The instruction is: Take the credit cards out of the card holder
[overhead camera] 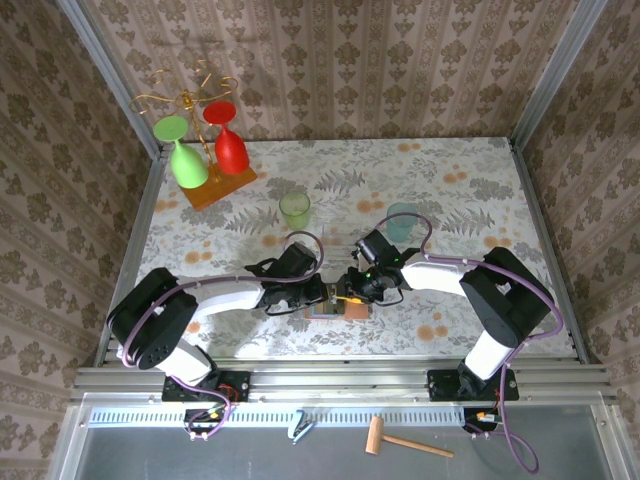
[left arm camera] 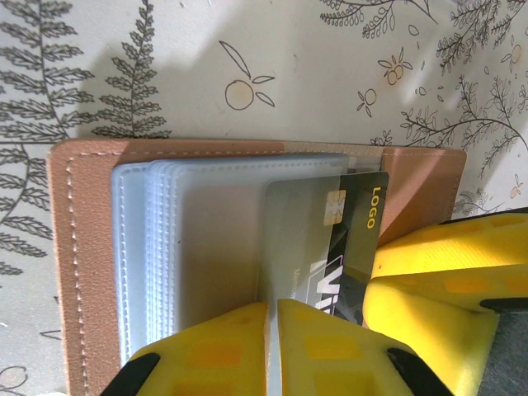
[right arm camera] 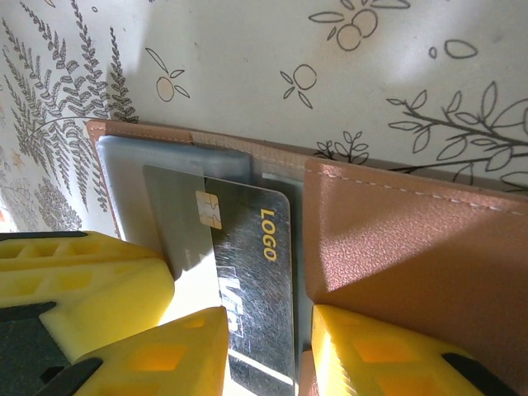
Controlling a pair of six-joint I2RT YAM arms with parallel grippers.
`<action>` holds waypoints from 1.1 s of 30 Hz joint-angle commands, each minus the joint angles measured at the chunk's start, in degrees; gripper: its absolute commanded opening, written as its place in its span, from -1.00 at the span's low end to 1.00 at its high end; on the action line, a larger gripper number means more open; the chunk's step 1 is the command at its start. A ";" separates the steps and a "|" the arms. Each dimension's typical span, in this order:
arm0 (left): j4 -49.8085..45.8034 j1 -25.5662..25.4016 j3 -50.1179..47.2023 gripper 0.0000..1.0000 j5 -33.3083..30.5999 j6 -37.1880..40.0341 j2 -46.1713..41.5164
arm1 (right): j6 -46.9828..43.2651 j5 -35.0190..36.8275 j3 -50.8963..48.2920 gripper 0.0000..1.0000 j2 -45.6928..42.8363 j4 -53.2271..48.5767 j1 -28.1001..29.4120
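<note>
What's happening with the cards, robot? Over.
Left fingers shut on card holder. Right fingers straddle grey card, grip unclear. Card partly out. Nothing blocking.

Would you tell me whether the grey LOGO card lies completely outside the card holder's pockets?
No, about half of the grey card lies under a translucent pocket of the open card holder.

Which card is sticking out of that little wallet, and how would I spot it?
Find the flowered table; at the middle of its near edge lies an open salmon-pink card holder. Sticking partly out of its clear sleeves is the silvery-grey card, marked by a gold chip and yellow LOGO lettering.
</note>
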 commanded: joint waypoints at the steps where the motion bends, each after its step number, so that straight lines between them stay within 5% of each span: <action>1: -1.64 0.06 -1.00 -0.75 -0.91 0.59 0.14 | 0.91 -1.07 -1.12 -0.36 1.42 2.53 -0.32; 26: -1.64 0.08 -1.17 -0.75 -0.85 0.24 -0.12 | 6.73 -8.57 -7.17 -0.70 0.59 15.35 -2.69; 33: -1.69 0.07 -1.08 -0.75 -0.82 0.24 -0.06 | 7.02 -9.17 -7.26 -0.61 1.82 16.03 -2.78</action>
